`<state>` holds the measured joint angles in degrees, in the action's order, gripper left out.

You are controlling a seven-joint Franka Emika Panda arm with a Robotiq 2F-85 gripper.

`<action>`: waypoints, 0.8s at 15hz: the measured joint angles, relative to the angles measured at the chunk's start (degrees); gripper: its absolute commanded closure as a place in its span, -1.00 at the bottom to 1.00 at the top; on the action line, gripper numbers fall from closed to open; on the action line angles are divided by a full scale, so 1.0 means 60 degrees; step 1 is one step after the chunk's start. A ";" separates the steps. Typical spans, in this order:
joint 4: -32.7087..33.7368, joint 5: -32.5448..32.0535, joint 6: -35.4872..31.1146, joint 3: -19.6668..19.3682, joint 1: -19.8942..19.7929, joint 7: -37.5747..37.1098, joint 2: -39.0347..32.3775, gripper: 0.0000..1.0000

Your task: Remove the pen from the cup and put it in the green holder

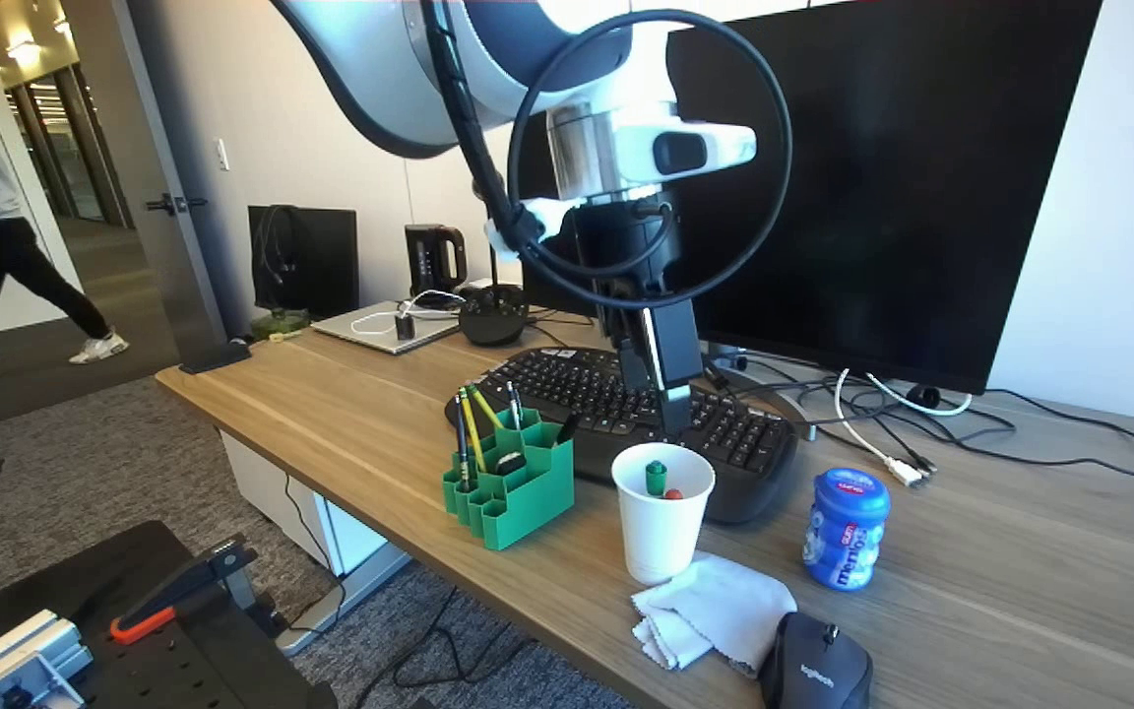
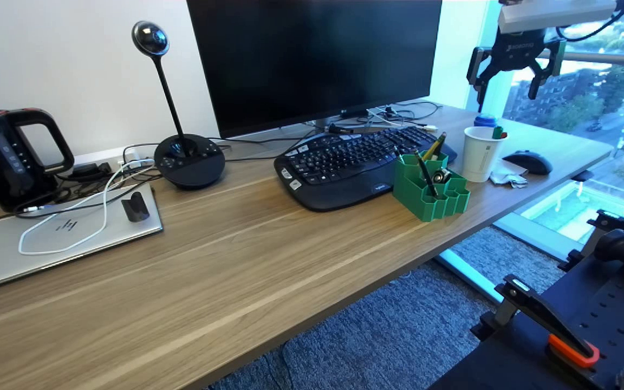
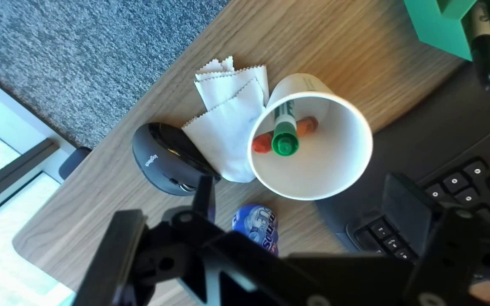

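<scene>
Green-ended pen (image 3: 286,131) in cup (image 1: 661,532), pencils (image 1: 472,429) in holder (image 1: 530,502)

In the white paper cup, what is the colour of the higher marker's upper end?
Green; the marker shows it best in the wrist view.

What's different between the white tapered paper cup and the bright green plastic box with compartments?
The white tapered paper cup is round; the green plastic organiser is angular and stepped. The cup is one hollow, while the organiser is split into compartments. The cup holds a green-capped pen; the organiser holds slim yellow pencils, among other things. Both stand open-topped on the wooden desk.
</scene>
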<state>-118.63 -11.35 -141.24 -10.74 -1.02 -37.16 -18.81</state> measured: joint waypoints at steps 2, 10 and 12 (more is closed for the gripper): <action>0.0007 -0.0006 0.0043 -0.0024 0.0076 -0.0115 -0.0081 -1.00; 0.0047 -0.0006 0.0329 -0.0183 0.0101 -0.0308 -0.0264 -1.00; 0.0111 -0.0006 0.0424 -0.0245 0.0101 -0.0373 -0.0335 -1.00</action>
<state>-117.96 -11.38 -138.70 -12.21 -0.42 -39.40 -20.82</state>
